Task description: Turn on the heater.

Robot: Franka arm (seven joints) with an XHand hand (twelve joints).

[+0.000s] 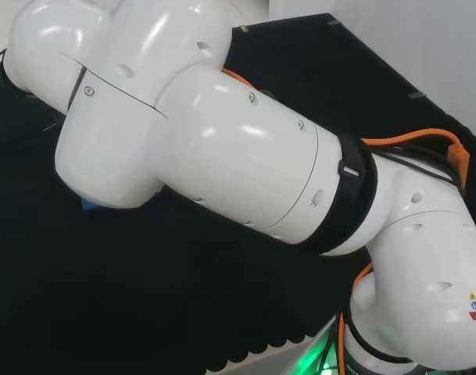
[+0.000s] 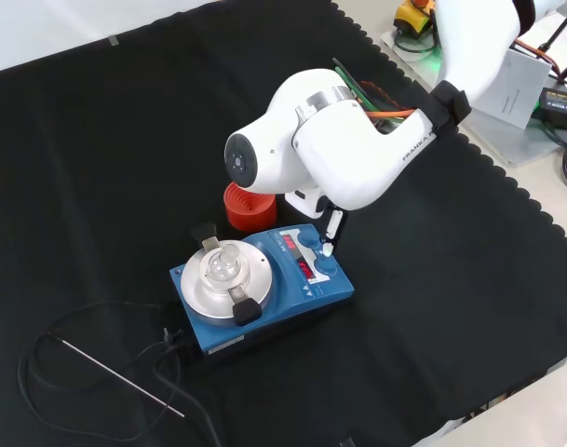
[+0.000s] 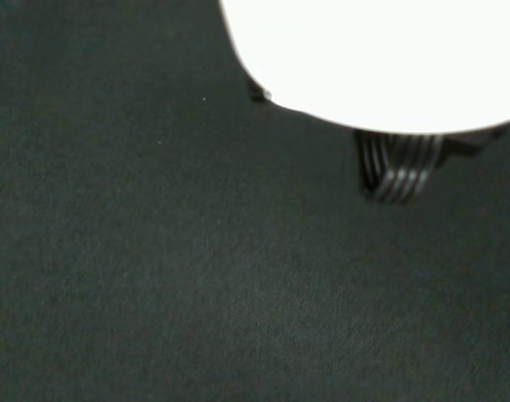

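In the front view the heater point(image 2: 264, 296) is a blue box lying on the black cloth. It has a round silver plate point(image 2: 197, 287) with a small clear glass piece point(image 2: 222, 264) on top, and a red display point(image 2: 298, 258) beside two blue knobs. The hand point(image 2: 332, 225) is mostly hidden behind the arm's big white link point(image 2: 339, 149). One straight black and white finger reaches down from it, with its tip at the right-hand knob point(image 2: 328, 264). The hand holds nothing. A blue corner of the heater point(image 1: 89, 205) peeks out under the arm in the head view.
In the front view a red ribbed ring point(image 2: 247, 207) stands just behind the heater, under the arm's link. A thin metal probe point(image 2: 120, 375) and its black cable point(image 2: 41, 358) lie left of the heater. The wrist view shows black cloth point(image 3: 196, 276).
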